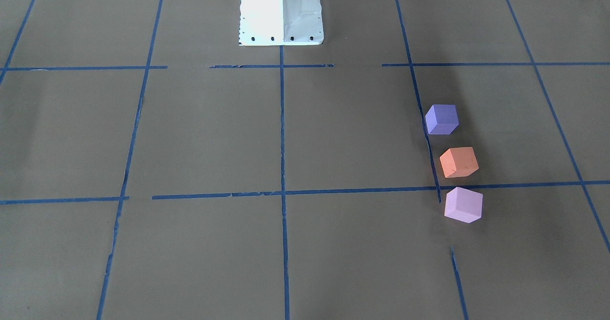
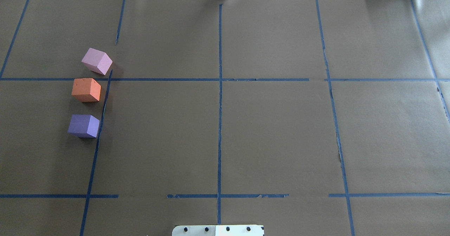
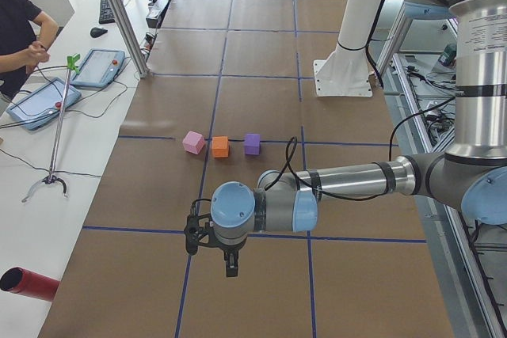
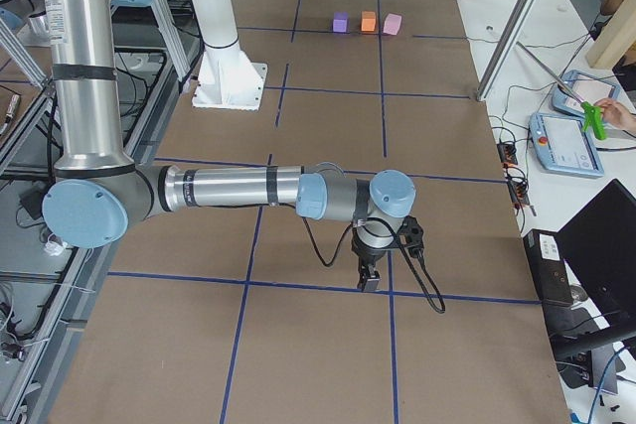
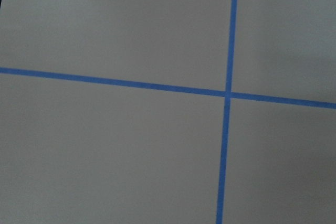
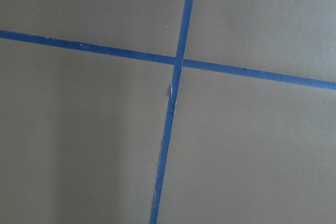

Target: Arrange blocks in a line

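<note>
Pink block (image 1: 463, 205) lying nearest, orange (image 1: 459, 162), purple (image 1: 442, 119) following toward 12 o'clock; row seeming finished, needing nothing; left gripper (image 3: 230, 267), right gripper (image 4: 369, 283): jaws untellable.

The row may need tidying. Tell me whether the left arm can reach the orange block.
Probably yes: the orange block lies uncovered on that arm's side, with gaps to the purple block and pink block. The left hand hangs clear of them.

Tight gaps btw blocks (image 2: 86, 90); flanks open
</note>
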Controlling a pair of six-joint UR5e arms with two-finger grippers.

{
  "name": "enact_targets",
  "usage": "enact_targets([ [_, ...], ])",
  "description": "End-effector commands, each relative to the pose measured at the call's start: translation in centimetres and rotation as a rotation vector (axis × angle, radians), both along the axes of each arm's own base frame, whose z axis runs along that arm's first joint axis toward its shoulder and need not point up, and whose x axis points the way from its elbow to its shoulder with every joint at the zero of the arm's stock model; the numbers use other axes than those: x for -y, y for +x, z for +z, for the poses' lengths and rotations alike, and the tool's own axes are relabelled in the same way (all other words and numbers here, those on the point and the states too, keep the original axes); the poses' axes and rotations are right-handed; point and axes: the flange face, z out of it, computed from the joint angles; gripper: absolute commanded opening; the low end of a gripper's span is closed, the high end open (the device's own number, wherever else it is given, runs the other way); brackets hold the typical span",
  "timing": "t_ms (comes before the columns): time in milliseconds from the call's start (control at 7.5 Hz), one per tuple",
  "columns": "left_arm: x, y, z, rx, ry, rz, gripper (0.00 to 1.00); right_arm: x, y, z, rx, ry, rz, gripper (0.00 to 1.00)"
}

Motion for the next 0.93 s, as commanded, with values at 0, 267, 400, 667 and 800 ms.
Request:
enact_targets([
  [0, -0.2, 0.1, 1.1, 0.011, -0.008, 0.001, 1.0, 0.0, 0.0, 0.0, 0.0, 0.0, 0.0, 1.0],
  [267, 1.3, -0.5, -1.2, 0.063, 0.035, -0.001, 1.0, 0.0, 0.0, 0.0, 0.0, 0.0, 0.0, 1.0],
  [400, 1.6, -0.4, -2.0, 0.065, 0.05, 0.002, 1.0, 0.0, 0.0, 0.0, 0.0, 0.0, 0.0, 1.0],
  [667, 2.8, 2.1, -4.5, 0.065, 0.095, 0.052, 1.0, 0.0, 0.0, 0.0, 0.0, 0.0, 0.0, 1.0],
  [800, 3.0, 3.3, -4.9, 0.063, 0.088, 0.08, 1.0, 0.0, 0.0, 0.0, 0.0, 0.0, 0.0, 1.0],
])
